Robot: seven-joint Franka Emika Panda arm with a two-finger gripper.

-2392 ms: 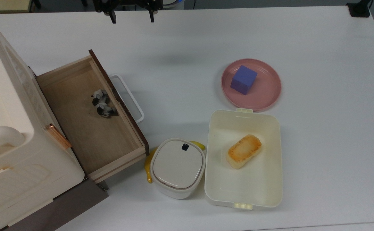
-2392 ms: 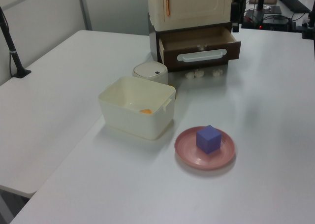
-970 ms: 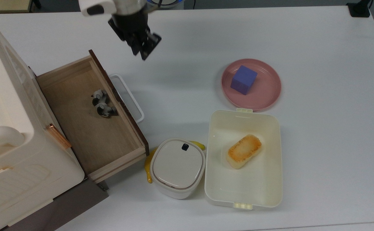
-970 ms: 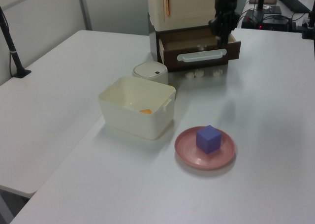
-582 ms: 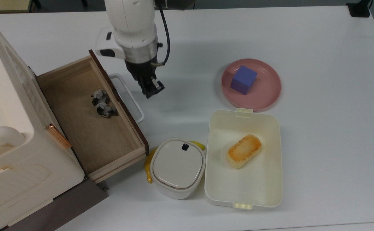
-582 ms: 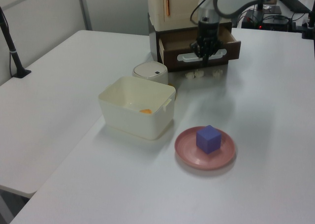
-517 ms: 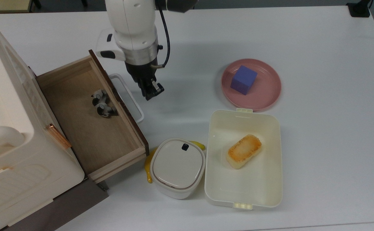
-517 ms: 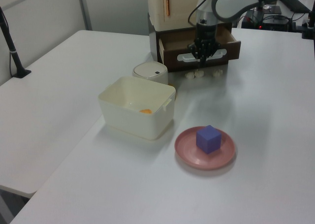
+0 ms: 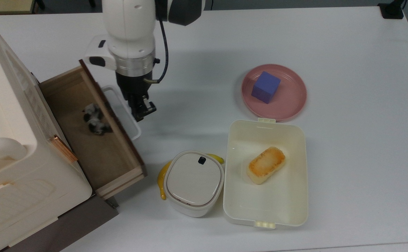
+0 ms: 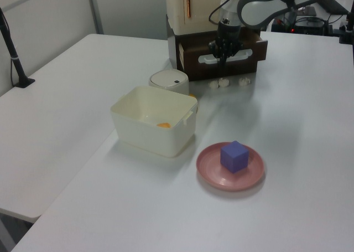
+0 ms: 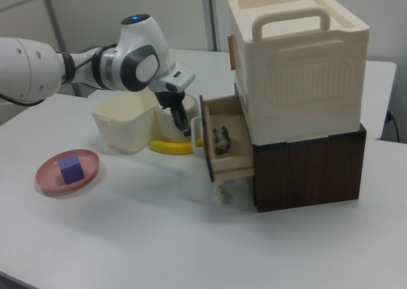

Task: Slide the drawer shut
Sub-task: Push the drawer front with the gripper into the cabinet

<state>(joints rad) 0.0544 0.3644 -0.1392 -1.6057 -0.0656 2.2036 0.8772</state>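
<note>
The gripper (image 9: 143, 112), fingers together on nothing, presses against the white handle (image 9: 123, 112) on the dark front of the drawer (image 9: 95, 140). The drawer juts partway out of the brown cabinet (image 11: 305, 168) under the cream box (image 11: 299, 60), with small grey objects (image 9: 93, 122) inside. The closing push appears under way. Next, the arm should push on straight along the drawer's slide, toward the top view's left, until the front sits flush.
</note>
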